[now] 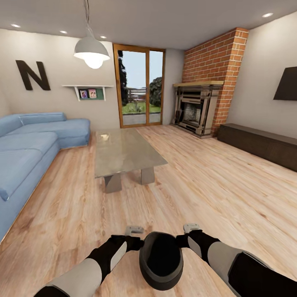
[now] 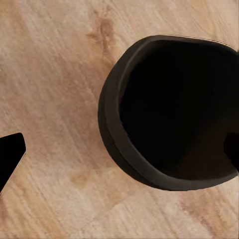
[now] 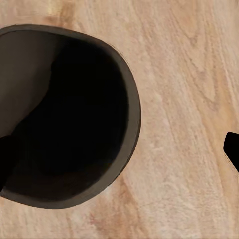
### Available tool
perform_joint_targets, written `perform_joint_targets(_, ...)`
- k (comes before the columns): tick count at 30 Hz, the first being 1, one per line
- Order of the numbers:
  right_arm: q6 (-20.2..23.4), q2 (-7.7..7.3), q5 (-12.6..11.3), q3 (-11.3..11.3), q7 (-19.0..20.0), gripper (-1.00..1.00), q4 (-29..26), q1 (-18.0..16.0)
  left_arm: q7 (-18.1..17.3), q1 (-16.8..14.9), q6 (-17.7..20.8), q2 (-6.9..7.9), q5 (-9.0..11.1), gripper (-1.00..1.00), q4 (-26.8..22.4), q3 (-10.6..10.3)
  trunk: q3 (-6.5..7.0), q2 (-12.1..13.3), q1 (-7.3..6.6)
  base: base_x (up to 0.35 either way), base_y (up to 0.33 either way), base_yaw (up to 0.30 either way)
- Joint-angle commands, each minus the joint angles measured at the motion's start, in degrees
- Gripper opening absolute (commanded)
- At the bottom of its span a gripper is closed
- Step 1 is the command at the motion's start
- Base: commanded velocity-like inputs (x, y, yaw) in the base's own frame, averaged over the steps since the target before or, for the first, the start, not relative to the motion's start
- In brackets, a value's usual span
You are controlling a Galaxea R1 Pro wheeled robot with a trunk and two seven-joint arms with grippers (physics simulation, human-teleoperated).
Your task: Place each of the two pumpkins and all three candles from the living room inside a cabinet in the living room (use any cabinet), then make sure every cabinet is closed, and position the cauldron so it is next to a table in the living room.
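The black cauldron (image 1: pixel 161 260) sits low between my two arms, over the wooden floor, mouth upward. My left gripper (image 1: pixel 138 243) is at its left rim and my right gripper (image 1: pixel 184 239) at its right rim. In the left wrist view the cauldron (image 2: pixel 164 114) has one finger (image 2: pixel 10 159) outside its wall and the other finger inside, far apart, so the left gripper (image 2: pixel 122 154) is open. The right gripper (image 3: pixel 119 154) straddles the cauldron (image 3: pixel 64 114) the same way, open. The table (image 1: pixel 123 152) stands ahead. The cabinet (image 1: pixel 260 144), closed, runs along the right wall. The pumpkins and candles are out of view.
A blue sofa (image 1: pixel 29 152) lines the left wall. A brick fireplace (image 1: pixel 198 109) and a glass door (image 1: pixel 140 90) are at the far end. A dark TV (image 1: pixel 286 84) hangs above the cabinet. Open wooden floor lies between me and the table.
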Motion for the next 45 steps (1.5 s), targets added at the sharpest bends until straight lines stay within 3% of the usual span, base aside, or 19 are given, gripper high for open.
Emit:
perform_joint_targets(1, 0.17, 0.02, -0.47, 0.48, -0.02, 1.00, 0.03, -0.05, 0.16, -0.03, 0.24, 0.00, 0.40, 1.00, -0.05, -0.13, -0.15, -0.03, 0.02, 0.333, 0.005, 0.000)
perform_joint_targets(8, 0.16, 0.20, -0.52, 0.48, 0.06, 1.00, 0.06, 0.01, -0.02, -0.03, 0.33, 0.00, 0.41, 1.00, -0.05, -0.13, -0.80, -0.03, 0.02, 0.324, 0.001, 0.000)
perform_joint_targets(12, 0.30, 1.24, -1.16, 0.48, -0.04, 1.00, 0.11, 0.04, -3.23, -0.03, 0.78, 0.00, 0.40, 1.00, -0.05, -0.17, -1.17, -0.03, 0.02, 0.116, 0.000, 0.000)
perform_joint_targets(13, 2.67, 1.58, -4.82, 0.50, -0.10, 1.00, 0.12, 0.05, -6.94, -0.03, 3.00, 0.00, 0.34, 1.00, -0.07, -0.25, -1.27, -0.03, 0.02, 0.015, 0.000, 0.000)
perform_joint_targets(16, 6.84, 1.66, -8.89, 0.55, -0.03, 1.00, 0.12, 0.05, -7.96, -0.03, 6.41, 0.00, 0.19, 1.00, -0.16, -0.29, -1.54, -0.03, 0.02, 0.007, 0.000, 0.000)
perform_joint_targets(22, 10.99, 1.77, -11.96, 0.64, -0.02, 1.00, 0.12, 0.05, -8.64, -0.03, 9.93, 0.00, -0.01, 1.00, -0.27, -0.30, -2.10, -0.03, 0.02, 0.002, 0.000, 0.000)
perform_joint_targets(28, 11.14, 1.71, -12.28, 0.66, -0.25, 1.00, 0.12, 0.05, -8.48, -0.03, 11.48, 0.00, -0.12, 1.00, -0.26, -0.32, -2.40, -0.03, 0.02, -0.131, 0.000, 0.000)
perform_joint_targets(35, 11.00, 1.70, -12.33, 0.64, -0.61, 1.00, 0.12, 0.05, -8.17, -0.03, 11.65, 0.00, -2.87, 1.00, -0.25, -0.31, -2.43, -0.03, 0.02, -0.056, 0.000, 0.000)
perform_joint_targets(45, 11.20, 1.70, -12.25, 0.81, -0.89, 1.00, 0.31, 0.05, -7.85, -0.03, 11.38, 0.00, -3.88, 1.00, -0.30, -0.31, -2.43, -0.03, 0.02, -0.003, 0.000, 0.000)
